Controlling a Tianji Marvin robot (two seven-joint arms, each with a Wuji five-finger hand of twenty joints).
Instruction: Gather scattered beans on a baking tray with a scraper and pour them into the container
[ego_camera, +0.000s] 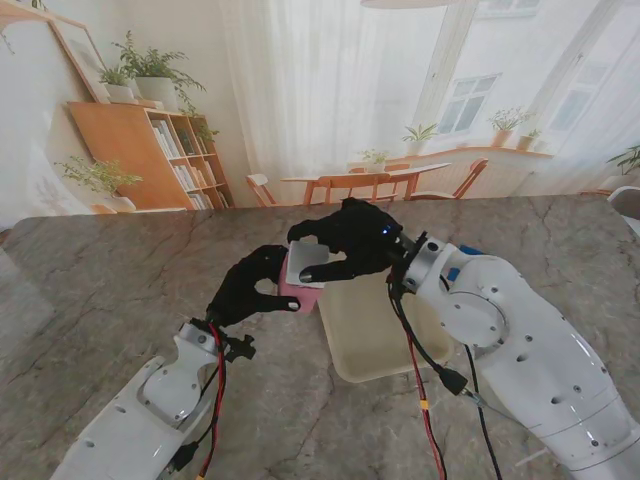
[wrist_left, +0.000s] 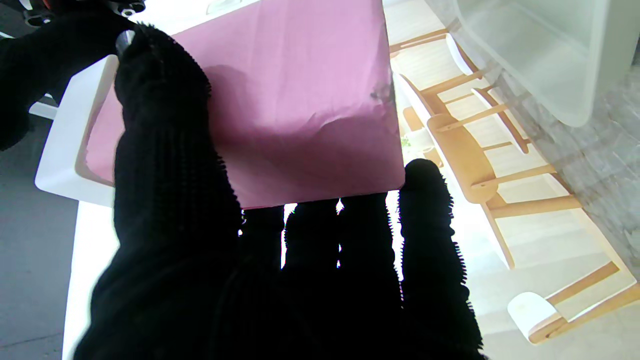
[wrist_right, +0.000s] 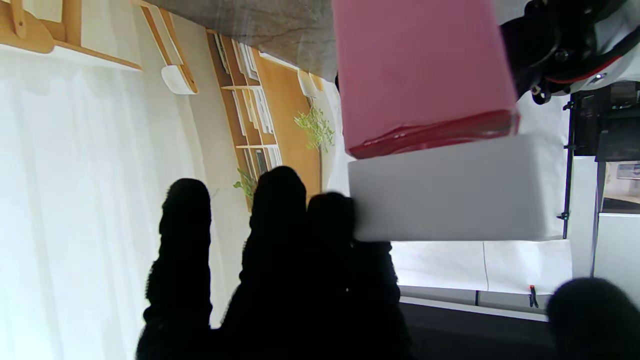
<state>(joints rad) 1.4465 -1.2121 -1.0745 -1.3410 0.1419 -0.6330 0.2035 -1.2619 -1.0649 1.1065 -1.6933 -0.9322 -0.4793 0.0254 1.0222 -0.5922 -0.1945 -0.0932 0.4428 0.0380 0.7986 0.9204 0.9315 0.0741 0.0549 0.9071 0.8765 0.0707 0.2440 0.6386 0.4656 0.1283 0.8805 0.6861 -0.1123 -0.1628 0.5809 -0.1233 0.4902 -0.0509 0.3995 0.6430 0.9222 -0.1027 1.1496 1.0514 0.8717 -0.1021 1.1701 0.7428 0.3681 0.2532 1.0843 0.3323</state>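
Note:
My left hand (ego_camera: 245, 290) is shut on a pink box-shaped container (ego_camera: 298, 296) and holds it off the table, just left of the cream baking tray (ego_camera: 372, 345). My right hand (ego_camera: 350, 240) is on a flat white lid (ego_camera: 312, 262), which sits on the container's top. In the left wrist view my thumb and fingers (wrist_left: 175, 150) wrap the pink container (wrist_left: 300, 100), with the lid on its end. The right wrist view has the lid on the container (wrist_right: 420, 70). I cannot make out any beans.
The marble table (ego_camera: 120, 290) spreads wide on both sides. The tray lies in front of my right forearm (ego_camera: 500, 330), whose red and black cables (ego_camera: 425, 400) hang over its near edge. Chairs and a shelf stand beyond the far edge.

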